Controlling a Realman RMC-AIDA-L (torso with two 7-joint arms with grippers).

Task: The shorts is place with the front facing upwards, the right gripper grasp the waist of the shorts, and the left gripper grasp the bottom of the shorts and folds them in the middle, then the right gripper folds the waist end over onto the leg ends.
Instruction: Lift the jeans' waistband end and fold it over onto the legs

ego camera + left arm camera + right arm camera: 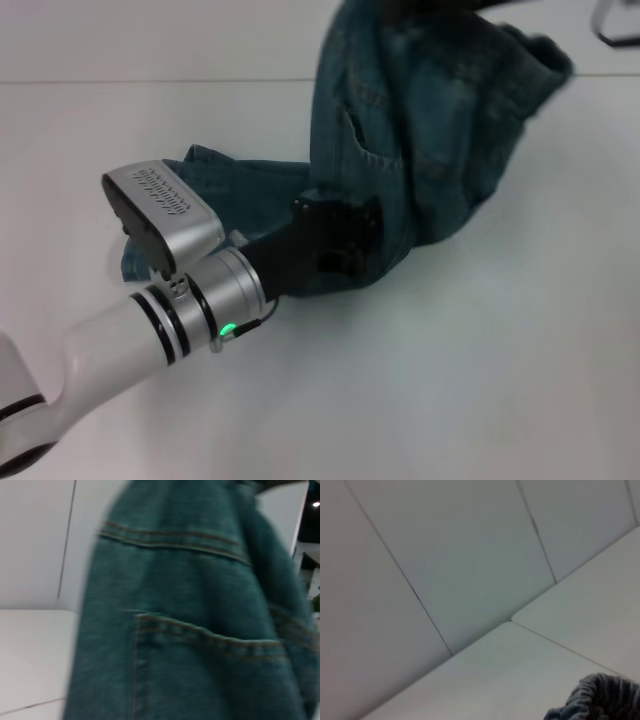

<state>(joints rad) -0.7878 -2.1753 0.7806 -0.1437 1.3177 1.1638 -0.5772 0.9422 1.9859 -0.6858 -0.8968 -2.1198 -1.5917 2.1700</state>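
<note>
The worktop (pixel 480 380) was plain white, and its near half lay bare, with open room to the right of the cloth. From the near left corner the left arm reached in, silver wrist and green ring light showing, and the left gripper (pixel 335 235) sat pressed into the lower fold of the shorts (pixel 420 130); it was shut, but whether it was holding cloth could not be told, since denim hid the fingertips. The shorts hung lifted in a bunched drape, upper end out of sight past the top edge, lower end trailing on the worktop behind the wrist. A stitched pocket (pixel 210 680) filled the left wrist view. The right gripper was partly visible at the top edge; the right wrist view showed only the ruffled waist (pixel 600 700), a worktop seam and pale wall panels (pixel 445 555) beyond.
</note>
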